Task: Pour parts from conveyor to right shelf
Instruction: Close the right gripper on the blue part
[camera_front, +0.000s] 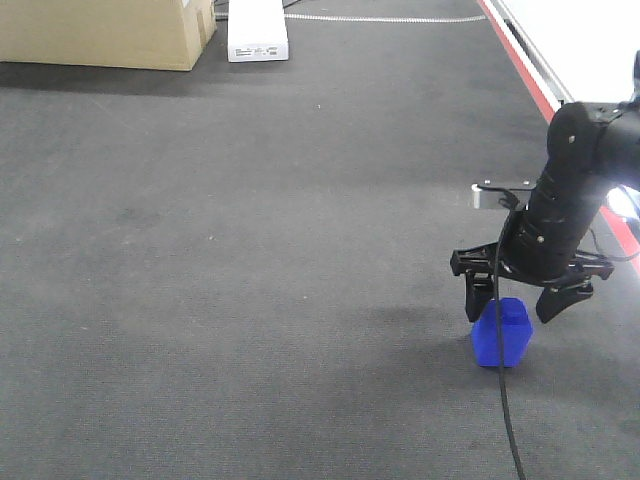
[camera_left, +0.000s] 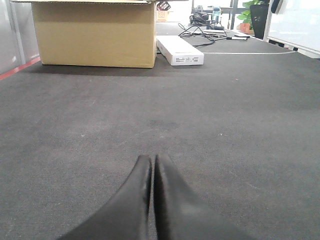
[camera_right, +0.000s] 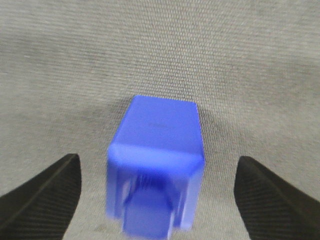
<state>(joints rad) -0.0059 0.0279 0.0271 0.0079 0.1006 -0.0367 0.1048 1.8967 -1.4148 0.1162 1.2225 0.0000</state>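
The part, a small bright-blue block, stands on the dark-grey conveyor near its right front. My right gripper hovers just over it, open, one finger on each side of the block. In the right wrist view the block sits centred between the two black fingertips with clear gaps either side, and my right gripper touches nothing. My left gripper is shut on nothing, high over bare conveyor felt. The right shelf is out of view.
A cardboard box and a flat white box sit at the conveyor's far end. The same cardboard box and white box show in the left wrist view. A red stripe marks the right edge.
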